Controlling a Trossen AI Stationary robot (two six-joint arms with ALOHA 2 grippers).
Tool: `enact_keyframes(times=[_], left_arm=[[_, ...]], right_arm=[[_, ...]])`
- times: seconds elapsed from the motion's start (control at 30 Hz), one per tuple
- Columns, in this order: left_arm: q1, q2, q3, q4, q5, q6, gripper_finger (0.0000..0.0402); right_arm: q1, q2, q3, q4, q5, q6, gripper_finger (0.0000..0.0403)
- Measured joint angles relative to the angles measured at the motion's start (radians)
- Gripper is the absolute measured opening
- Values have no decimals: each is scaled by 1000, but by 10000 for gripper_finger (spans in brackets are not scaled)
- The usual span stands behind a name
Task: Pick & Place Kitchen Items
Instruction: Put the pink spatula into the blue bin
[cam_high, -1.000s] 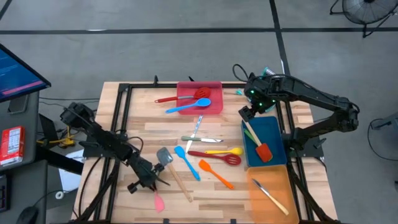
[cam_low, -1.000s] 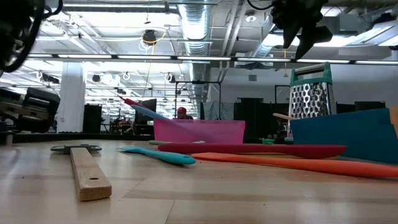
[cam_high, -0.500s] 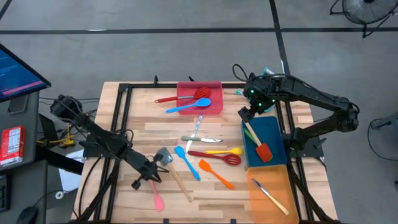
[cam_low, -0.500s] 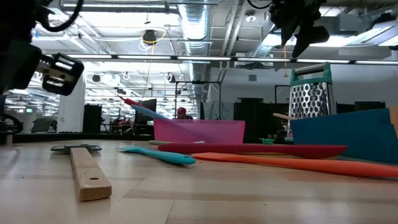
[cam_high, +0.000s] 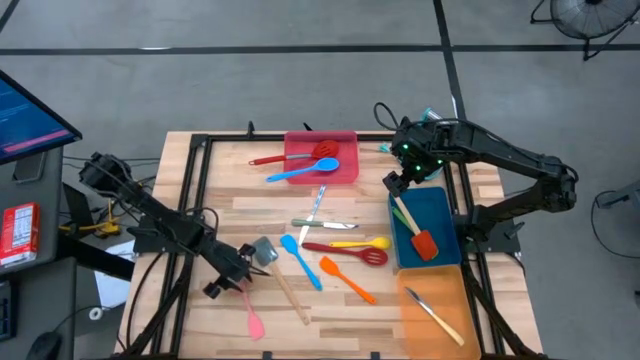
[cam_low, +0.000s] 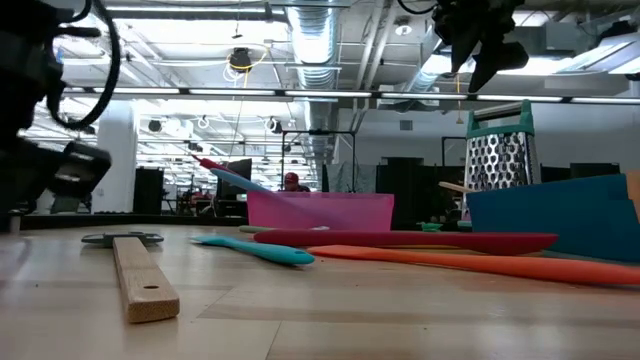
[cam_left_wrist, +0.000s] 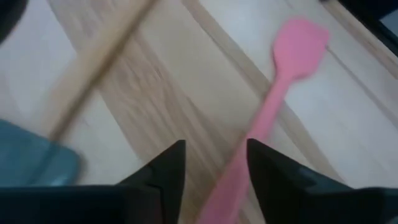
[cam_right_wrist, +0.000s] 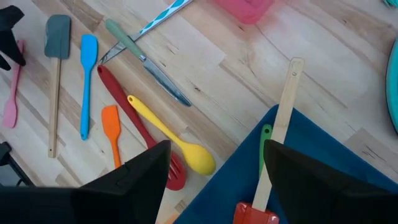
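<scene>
Readable text: I find none in any view.
Blue screen (cam_high: 30, 122), left of the worktop (cam_high: 230, 205): I see pale lines on it, but too small to read.
Red packet (cam_high: 17, 235), below the screen: it carries white marks and print, but I cannot make out letters.
Utensils and trays: I see no label or number.

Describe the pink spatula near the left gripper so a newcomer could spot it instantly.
Start at the table's near-left corner in the high view, where the left gripper hovers. Just beside it lies the pink spatula, left of the grey spatula with the wooden handle. It is the only all-pink utensil.
</scene>
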Motion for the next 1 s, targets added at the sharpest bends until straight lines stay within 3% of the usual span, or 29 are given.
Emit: enact_keyframes(times=[0.23,0.47,0.7,1.0], left_arm=[[0,0,-15,5,43,32,208],[-20,49,-55,82,27,142,199],[-24,88,-55,91,34,149,154],[-25,112,-55,108,47,149,34]], right_arm=[[0,0,0,0,0,0,254],[0,0,0,8,0,1,254],[0,0,0,18,0,2,254],[0,0,0,16,0,2,254]])
